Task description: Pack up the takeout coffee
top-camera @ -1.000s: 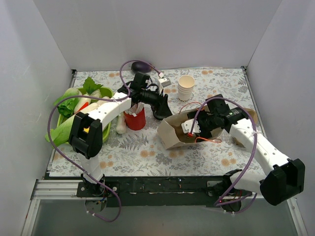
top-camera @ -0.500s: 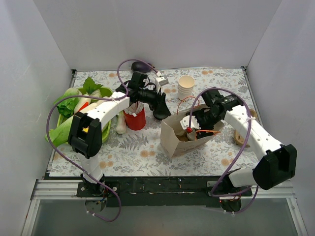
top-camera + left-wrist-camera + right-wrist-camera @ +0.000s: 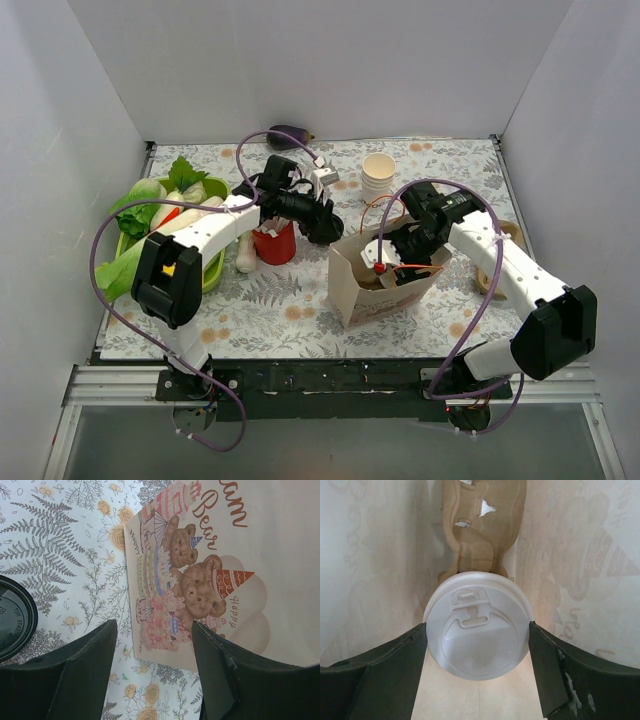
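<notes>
Right hand [image 3: 477, 627] is down inside the paper bag [image 3: 368, 296]. Its fingers are spread wide and seated against both sides of the takeout coffee [image 3: 477, 642] just under the lid rim, which reads as a grip. Cup upright, low in the bag. Likely light, with a thin paper wall that crushes easily, and the snap-on lid could pop. Hold the body below the rim, squeeze gently, keep it vertical. Left hand [image 3: 153, 627] part open, empty, over the table [image 3: 60, 555] beside the bag.
</notes>
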Robot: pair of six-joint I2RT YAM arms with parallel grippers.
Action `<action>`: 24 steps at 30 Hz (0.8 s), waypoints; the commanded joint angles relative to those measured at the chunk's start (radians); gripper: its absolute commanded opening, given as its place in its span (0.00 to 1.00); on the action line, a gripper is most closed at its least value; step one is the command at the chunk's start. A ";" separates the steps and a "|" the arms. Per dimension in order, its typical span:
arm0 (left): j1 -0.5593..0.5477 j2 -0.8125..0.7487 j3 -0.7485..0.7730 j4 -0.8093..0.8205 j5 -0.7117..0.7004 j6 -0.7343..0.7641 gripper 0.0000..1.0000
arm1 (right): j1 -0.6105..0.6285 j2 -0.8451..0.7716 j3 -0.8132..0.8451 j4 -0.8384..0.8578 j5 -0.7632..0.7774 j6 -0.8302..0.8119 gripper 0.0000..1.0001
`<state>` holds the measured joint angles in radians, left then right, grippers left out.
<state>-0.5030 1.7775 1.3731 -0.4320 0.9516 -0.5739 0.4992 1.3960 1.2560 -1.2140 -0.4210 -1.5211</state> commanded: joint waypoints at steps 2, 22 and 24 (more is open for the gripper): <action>0.004 -0.099 -0.023 0.018 0.003 0.008 0.61 | 0.013 0.047 -0.012 -0.096 0.021 0.033 0.01; 0.003 -0.145 -0.023 -0.011 -0.040 0.049 0.61 | 0.013 0.109 -0.023 -0.094 0.053 0.099 0.01; 0.003 -0.142 -0.011 -0.024 -0.047 0.063 0.61 | 0.013 0.100 -0.023 -0.094 0.053 0.104 0.01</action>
<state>-0.5030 1.7020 1.3220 -0.4385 0.9237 -0.5533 0.5053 1.4502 1.2785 -1.2026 -0.4110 -1.4685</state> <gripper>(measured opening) 0.610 0.836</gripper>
